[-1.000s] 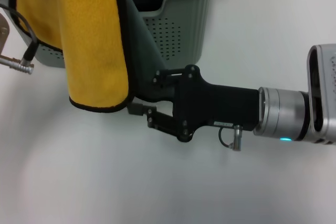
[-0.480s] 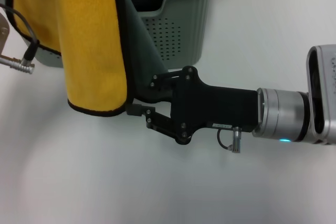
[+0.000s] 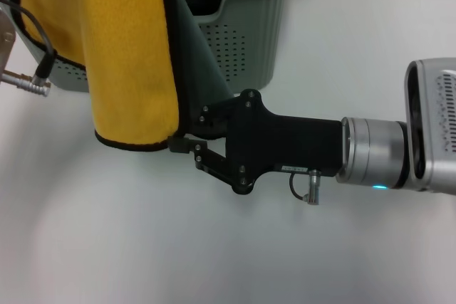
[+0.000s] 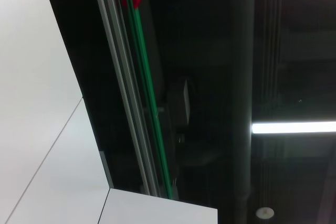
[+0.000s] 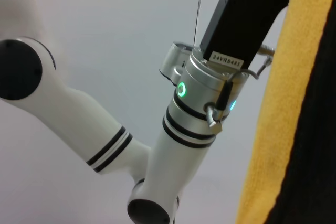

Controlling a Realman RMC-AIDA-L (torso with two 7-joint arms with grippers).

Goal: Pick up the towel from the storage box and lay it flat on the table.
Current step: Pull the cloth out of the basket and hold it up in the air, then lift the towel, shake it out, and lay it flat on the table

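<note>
towel: the yellow towel (image 3: 128, 55) hangs in front of the box like a curtain. Its top runs out of the head view, and its black-edged bottom hem hangs well above the surface (image 3: 142, 247).

right tool: my right tool (image 3: 187, 137) is at the lower right corner of the towel, fingers either side of the black edge. They look nearly closed, but I can't tell if they actually have cloth yet.

left tool: up off the top left of the head view, only a cable and plug show there. My right wrist view catches the left arm beside the cloth, so I reckon it's holding the top, but I can't tell its grip.

step in hand: get a real bite on that corner. I'd go in past the stitched edge so I'm on both the hem and the yellow, then clamp fully before pulling.

next bit: once it's clamped I'd pull the corner out sideways to the right so the sheet opens flat, then lower both ends together.

box: the grey-green box (image 3: 246, 30) sits right behind the towel and my tool, with dark fabric inside. I'd keep my knuckles off its ribbed corner.

open room: plenty of bare white surface in front and to the right, well apart from the box. That's where I'd spread it.

edges: no surface edge shows nearby, so overhang isn't my worry.
</note>
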